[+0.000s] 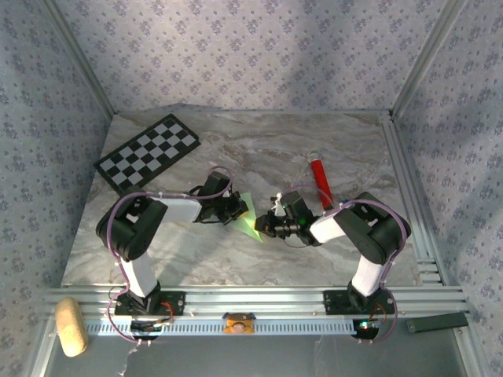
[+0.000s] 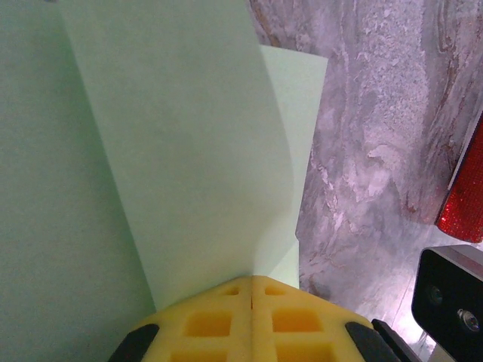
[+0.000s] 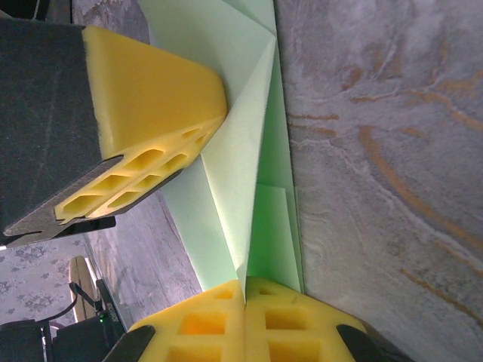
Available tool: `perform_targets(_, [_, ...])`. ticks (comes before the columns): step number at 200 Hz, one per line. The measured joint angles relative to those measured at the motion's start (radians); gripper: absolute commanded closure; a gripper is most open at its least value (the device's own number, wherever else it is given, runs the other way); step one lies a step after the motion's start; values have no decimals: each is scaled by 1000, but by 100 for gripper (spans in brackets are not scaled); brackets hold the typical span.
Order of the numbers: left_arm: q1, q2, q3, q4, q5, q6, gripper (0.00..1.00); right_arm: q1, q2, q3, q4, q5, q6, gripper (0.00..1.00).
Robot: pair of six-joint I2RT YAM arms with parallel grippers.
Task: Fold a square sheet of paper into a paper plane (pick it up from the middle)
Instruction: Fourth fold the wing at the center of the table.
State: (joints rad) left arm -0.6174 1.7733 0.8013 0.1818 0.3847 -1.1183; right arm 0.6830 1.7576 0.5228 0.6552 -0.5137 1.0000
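The aluminium rail [image 1: 259, 301] lies nearest, at 6 o'clock. Mid-table, the left gripper [image 1: 237, 209] and right gripper [image 1: 264, 226] meet over the square sheet of paper [image 1: 248, 217]. Bare marble lies open toward 12, with the checkerboard [image 1: 148, 153] at 10 and the red tube [image 1: 320, 179] at 2.

Left wrist: pads pressed together, pinching the sheet's edge, with 1 flap curling upward.

Right wrist: pads clamped on its folded edge.

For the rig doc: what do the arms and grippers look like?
The left arm and right arm have black housings, white links, looped purple cables. The left gripper and right gripper have black fingers, yellow lattice pads with square cells.
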Motion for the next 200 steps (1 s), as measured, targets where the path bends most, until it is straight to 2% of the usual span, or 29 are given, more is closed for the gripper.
perform_targets(64, [-1,22,17,-8,1,3,96,0,0,6,-13,-3,6,97])
perform_targets(138, [-1,22,21,-20,1,10,97,12,-32,16,-76,26,2,87])
perform_targets(200, [-1,22,21,-20,1,11,97,33,-87,-4,-145,65,-24,88])
